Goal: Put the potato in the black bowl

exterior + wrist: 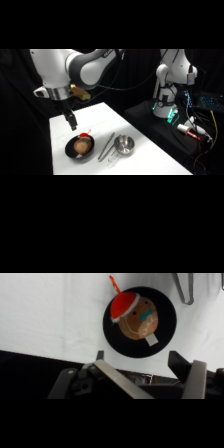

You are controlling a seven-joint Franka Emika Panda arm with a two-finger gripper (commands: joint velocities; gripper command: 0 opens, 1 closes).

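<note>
Already, in the side view, the potato [81, 146] lies inside the black bowl [70, 151] while the gripper [72, 121] hangs above, empty. From the wrist, its fingers [196, 376] stand apart, apparently having released; tongs [184, 288] lie beyond.

The white arm [85, 67] reaches from its base [167, 95] at upper right across the top of the side view; its wrist bends downward at left; the gripper [71, 121] hangs above the table, fingers [192, 374] spread apart, holding nothing.
</note>
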